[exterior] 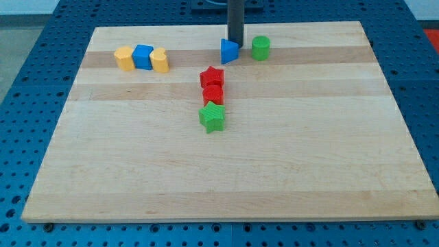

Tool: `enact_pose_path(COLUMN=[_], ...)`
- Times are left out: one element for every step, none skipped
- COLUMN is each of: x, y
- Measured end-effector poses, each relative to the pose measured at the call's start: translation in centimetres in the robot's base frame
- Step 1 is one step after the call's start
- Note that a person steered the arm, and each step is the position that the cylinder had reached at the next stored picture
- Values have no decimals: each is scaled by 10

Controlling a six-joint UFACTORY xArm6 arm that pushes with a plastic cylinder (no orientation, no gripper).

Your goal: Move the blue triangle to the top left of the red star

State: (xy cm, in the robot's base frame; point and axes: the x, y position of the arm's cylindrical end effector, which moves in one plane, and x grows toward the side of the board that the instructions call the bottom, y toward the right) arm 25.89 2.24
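Note:
The blue triangle (229, 52) lies near the view's top, up and to the right of the red star (212, 77). My tip (235, 43) stands right behind the triangle, at its top edge, touching or nearly touching it. The red star tops a short column: a second red block (213, 94) sits below it, and a green star (212, 118) below that.
A green cylinder (260, 48) stands just right of the blue triangle. At the view's top left is a tight row: a yellow block (124, 58), a blue cube (143, 56) and another yellow block (160, 60). The wooden board (343, 171) lies on a blue pegboard.

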Motion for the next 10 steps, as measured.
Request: enact_pose_path(x=[40,56,64,42,-3,-6,-4,-17,-44,-62], y=[19,19,17,-3,-21,-28,-28,-27,-27,-29])
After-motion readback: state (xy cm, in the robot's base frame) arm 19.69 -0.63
